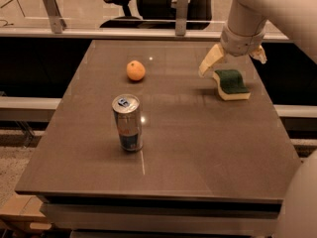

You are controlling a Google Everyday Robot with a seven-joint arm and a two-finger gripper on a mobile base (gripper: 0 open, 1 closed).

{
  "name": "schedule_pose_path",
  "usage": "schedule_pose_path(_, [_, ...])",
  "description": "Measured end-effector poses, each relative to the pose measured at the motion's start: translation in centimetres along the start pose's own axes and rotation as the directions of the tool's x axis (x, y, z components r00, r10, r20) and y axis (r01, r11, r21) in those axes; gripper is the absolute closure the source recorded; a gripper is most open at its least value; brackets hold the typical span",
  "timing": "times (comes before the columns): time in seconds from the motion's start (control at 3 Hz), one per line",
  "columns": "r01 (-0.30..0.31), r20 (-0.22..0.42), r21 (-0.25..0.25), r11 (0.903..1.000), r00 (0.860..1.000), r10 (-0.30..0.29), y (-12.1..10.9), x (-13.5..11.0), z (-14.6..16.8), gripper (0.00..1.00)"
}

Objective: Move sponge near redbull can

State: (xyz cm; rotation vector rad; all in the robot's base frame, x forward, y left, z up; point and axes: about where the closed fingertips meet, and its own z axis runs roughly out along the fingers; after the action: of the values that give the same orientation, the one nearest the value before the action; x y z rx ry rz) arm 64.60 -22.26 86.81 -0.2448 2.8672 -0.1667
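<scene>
**Claw spread open over the sponge**

The claw [233, 65] hangs with its fingers wide apart. The sponge [232, 83] lies flat just below it (green side up) on the worktop [198, 148]. The redbull can [128, 123] stands upright, well apart from the claw.

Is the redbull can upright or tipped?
Upright: the slim silver-and-blue can stands on its base, top up. The gripper hovers open over the green-topped sponge.
</scene>
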Motion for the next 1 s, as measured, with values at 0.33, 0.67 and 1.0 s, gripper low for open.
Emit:
schedule_pose_path(0.33, [-0.008, -0.024, -0.003, 1.0, 1.0, 0.008, -0.4, -0.3, 0.8, 0.0])
schedule_pose_path(0.67, [-0.008, -0.028, -0.005, 1.0, 1.0, 0.008, -0.4, -0.2, 1.0, 0.0])
schedule_pose_path(1.0, [0.0, -0.063, -0.013, 0.9999, 0.998, 0.0, -0.1, 0.9, 2.5, 0.0])
